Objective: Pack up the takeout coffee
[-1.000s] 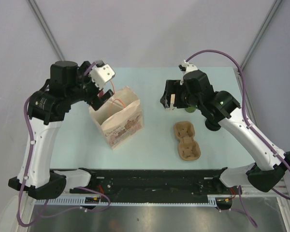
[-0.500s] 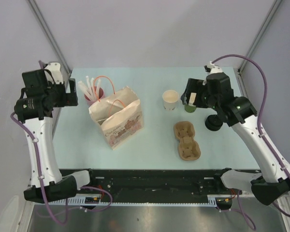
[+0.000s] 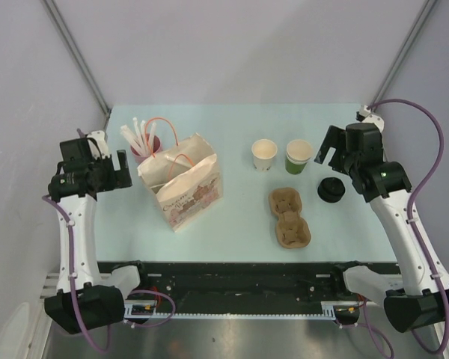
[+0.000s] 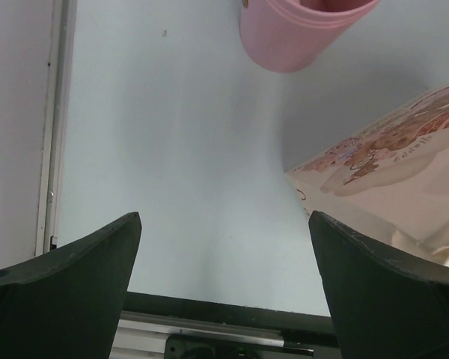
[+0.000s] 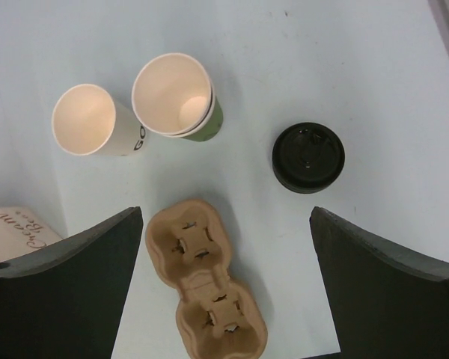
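A printed paper bag [image 3: 188, 188] stands upright on the left half of the pale surface [image 3: 239, 123], its mouth open to the top and its orange handles raised. Just beside its far left corner is a pink cup [image 4: 299, 34] holding white straws [image 3: 135, 133]; whether cup and bag touch cannot be told.

On the right half, a lidless white cup [image 5: 90, 123] and a lidless green cup [image 5: 172, 93] stand upright side by side with a small gap between them. The green one shows a second rim nested inside it. A brown pulp tray [image 5: 206, 292] lies nearer the arms than the cups, with both wells bare. A black lid [image 5: 308, 157] lies flat to the right of the tray, apart from both cups.

The takeout coffee cups are in view with no lids on, and the inside of the bag cannot be made out from above.

The left tool [image 4: 224, 217] hangs over the surface's left edge with its fingers spread wide and nothing between them. The pink cup and a bag corner lie ahead of it, well apart. The right tool [image 5: 224, 213] hangs over the right side above the lid, likewise spread and holding nothing.
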{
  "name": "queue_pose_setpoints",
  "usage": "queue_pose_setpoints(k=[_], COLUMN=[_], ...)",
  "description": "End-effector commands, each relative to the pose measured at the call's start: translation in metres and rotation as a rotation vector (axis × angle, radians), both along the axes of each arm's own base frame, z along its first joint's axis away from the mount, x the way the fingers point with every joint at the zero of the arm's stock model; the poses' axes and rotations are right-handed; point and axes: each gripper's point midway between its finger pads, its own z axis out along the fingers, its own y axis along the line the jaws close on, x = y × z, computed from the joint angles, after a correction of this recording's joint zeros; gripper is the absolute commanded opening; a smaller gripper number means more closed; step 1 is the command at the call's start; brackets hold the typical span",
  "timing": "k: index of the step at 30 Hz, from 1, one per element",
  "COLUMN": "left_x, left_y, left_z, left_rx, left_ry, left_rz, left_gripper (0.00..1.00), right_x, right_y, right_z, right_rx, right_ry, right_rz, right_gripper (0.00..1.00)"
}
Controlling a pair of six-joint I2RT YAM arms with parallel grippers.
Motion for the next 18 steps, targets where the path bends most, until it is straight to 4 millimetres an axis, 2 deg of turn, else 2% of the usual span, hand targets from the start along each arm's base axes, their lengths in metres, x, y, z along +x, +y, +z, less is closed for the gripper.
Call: queue_pose_setpoints(k=[1,6,18], left_x=[0.01,0.005,-0.008], left_y=[0.0,-0.007,-0.011], left_z=[-0.001,-0.016,-0.024], left_rx=[-0.015,-0.039,-0.008], left_ry=[-0.079,-0.069,-0.078], left_rz=[0.009,-0.011,-0.058], left_gripper=[1.0,1.0,1.0], right_x=[0.002,-0.002,-0.014], right_y=[-0.014,-0.014,-0.014], right_z=[0.002,-0.001,0.0], right_rx=[-0.024,-0.036,-0.063], right_ry=[-0.035,-0.055,-0.116], right_rz=[-0.074,-0.049,0.023], right_gripper=[1.0,1.0,1.0])
